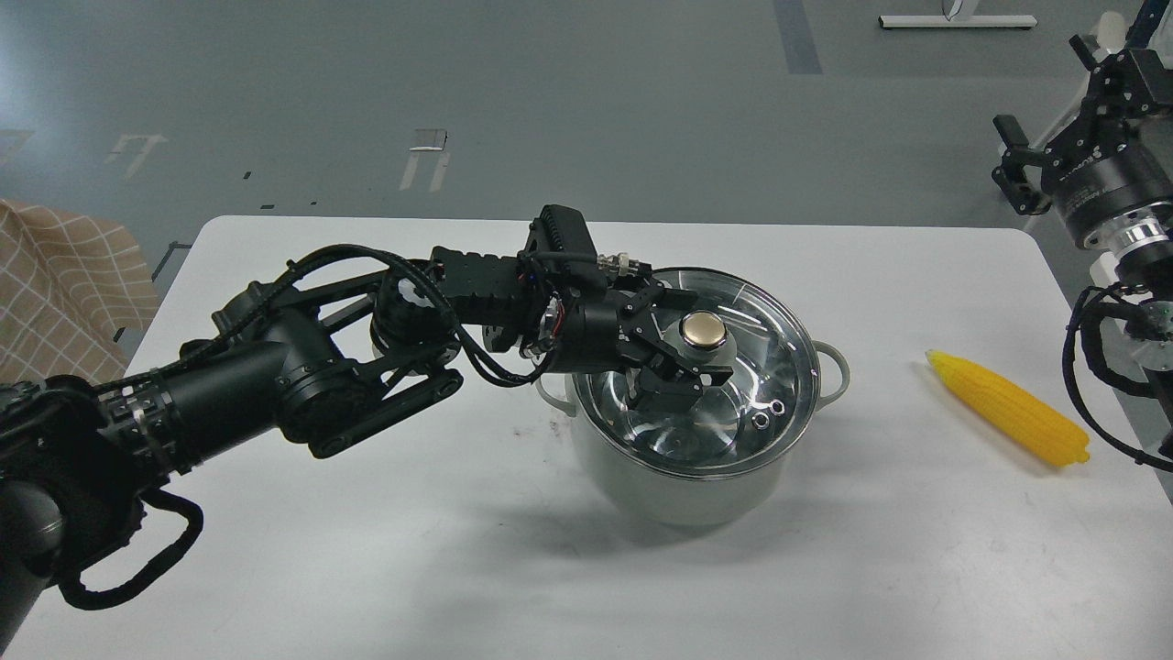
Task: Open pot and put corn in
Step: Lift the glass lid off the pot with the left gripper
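The pale grey-green pot [678, 486] stands at the middle of the white table, with its glass lid [770, 353] on it. The lid's gold knob [704, 329] sits at the centre. My left gripper [702, 336] is down at lid level, open, with one finger on each side of the knob. I cannot see the fingers pressing on it. The yellow corn [1008, 411] lies on the table to the right of the pot, its point towards the pot. My right gripper [1010, 158] hangs open and empty beyond the table's far right corner.
The white table [367, 532] carries only the pot and the corn. A checked beige cloth [64, 284] lies off the table's left edge. Grey floor lies beyond the far edge.
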Available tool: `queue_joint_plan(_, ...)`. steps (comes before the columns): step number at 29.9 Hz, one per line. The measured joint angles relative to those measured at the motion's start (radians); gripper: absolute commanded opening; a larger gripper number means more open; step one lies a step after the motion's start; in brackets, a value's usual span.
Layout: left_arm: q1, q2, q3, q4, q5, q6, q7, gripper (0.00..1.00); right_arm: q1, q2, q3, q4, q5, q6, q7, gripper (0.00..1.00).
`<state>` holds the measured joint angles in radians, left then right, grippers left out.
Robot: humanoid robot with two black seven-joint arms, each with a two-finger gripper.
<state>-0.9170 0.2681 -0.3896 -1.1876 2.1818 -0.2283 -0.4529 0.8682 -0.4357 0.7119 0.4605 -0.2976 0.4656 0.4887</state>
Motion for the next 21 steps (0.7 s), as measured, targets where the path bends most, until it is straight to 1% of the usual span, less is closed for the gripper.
queue_joint_plan(1, 0.000, -0.001, 0.000, 0.000, 0.000, 0.000, 0.001, 0.24, -0.001, 0.000, 0.000, 0.000, 0.000, 0.000, 0.000, 0.99)
queue_joint_plan(2, 0.001, -0.001, 0.000, 0.000, 0.000, 0.000, 0.002, 0.19, -0.001, 0.000, 0.000, 0.001, 0.000, 0.000, 0.000, 0.99)
queue_joint_plan(3, 0.001, -0.002, -0.001, 0.000, 0.000, 0.000, 0.003, 0.08, -0.001, 0.000, 0.000, 0.001, 0.000, 0.000, 0.000, 0.99)
queue_joint_plan(4, 0.001, -0.004, -0.002, 0.000, 0.000, 0.000, 0.004, 0.01, -0.002, 0.000, 0.000, 0.001, 0.000, 0.000, 0.000, 0.99)
queue_joint_plan(5, 0.001, -0.009, -0.003, 0.000, 0.000, 0.001, 0.005, 0.00, -0.002, 0.000, 0.000, 0.001, 0.000, 0.000, 0.000, 0.99)
queue_joint_plan(11, -0.001, -0.028, -0.009, 0.000, 0.000, 0.014, 0.009, 0.00, -0.005, 0.000, 0.000, 0.007, 0.000, 0.000, 0.000, 0.99)
queue_joint_plan(16, -0.027, -0.024, -0.020, -0.013, 0.000, 0.021, 0.009, 0.00, -0.005, 0.000, 0.000, 0.008, 0.000, 0.000, 0.000, 0.99)
queue_joint_plan(18, -0.055, -0.007, -0.029, -0.016, 0.000, 0.021, 0.007, 0.00, -0.005, 0.000, 0.000, 0.007, 0.000, -0.001, 0.000, 0.99)
queue_joint_plan(21, -0.112, 0.059, -0.038, -0.023, -0.030, 0.018, 0.003, 0.00, -0.002, 0.000, 0.001, 0.007, 0.000, -0.001, 0.000, 1.00)
